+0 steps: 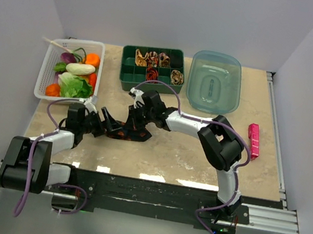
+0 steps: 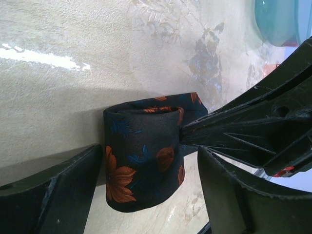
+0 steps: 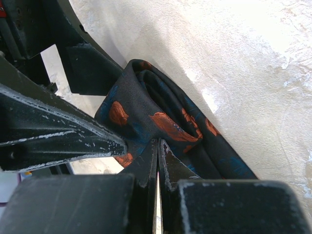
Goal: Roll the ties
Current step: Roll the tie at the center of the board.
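The black tie with orange-red flowers [image 1: 131, 132] lies on the table between both arms, partly rolled into a coil [image 2: 141, 161]. My left gripper [image 2: 148, 163] is open and straddles the coil, with one finger [image 2: 53, 195] close on each side; it also shows in the top view [image 1: 107, 122]. My right gripper [image 3: 158, 142] is shut, its tips pinched onto the fabric at the coil's side [image 3: 161, 117]. It also shows in the top view [image 1: 135, 115]. The tie's unrolled tail [image 3: 229, 165] runs away along the table. Several rolled ties [image 1: 154, 59] sit in a green tray [image 1: 129, 73].
A white basket [image 1: 48, 69] of toy vegetables stands at the back left. A clear teal tub [image 1: 214, 82] sits to the right of the green tray. A small pink bar [image 1: 253, 139] lies near the right edge.
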You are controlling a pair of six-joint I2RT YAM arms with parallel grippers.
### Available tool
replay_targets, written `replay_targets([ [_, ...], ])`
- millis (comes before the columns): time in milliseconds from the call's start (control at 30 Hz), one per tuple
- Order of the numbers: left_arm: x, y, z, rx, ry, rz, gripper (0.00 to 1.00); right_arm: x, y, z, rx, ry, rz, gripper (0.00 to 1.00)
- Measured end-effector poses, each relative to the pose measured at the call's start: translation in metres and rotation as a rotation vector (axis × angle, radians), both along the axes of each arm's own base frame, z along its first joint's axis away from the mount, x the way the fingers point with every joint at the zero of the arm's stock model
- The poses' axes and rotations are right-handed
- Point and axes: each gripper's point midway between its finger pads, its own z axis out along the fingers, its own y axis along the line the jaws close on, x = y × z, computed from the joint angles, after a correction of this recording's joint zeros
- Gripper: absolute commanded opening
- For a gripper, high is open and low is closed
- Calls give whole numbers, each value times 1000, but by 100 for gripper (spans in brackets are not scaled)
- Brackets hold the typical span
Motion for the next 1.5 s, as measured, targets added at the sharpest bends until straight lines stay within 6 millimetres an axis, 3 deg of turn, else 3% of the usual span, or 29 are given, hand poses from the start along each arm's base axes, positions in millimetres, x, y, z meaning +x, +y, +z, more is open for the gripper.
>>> replay_targets([
  [267,-4,-1,-4,-12,-13,-2,65,-1,-1,-4,1,0,-1,0],
  [400,-8,-2,-6,-17,-7,3,47,-1,-2,-5,4,0,-1,0],
  [700,-9,-1,-4,-14,-10,3,30,-2,-1,-5,6,0,0,0],
  [1167,7,14,7,153,59,18,17,-4,-3,-7,-3,12,-2,0],
  [1500,14,8,21,349,81,-12,13,-4,-1,-4,-2,19,-5,0],
])
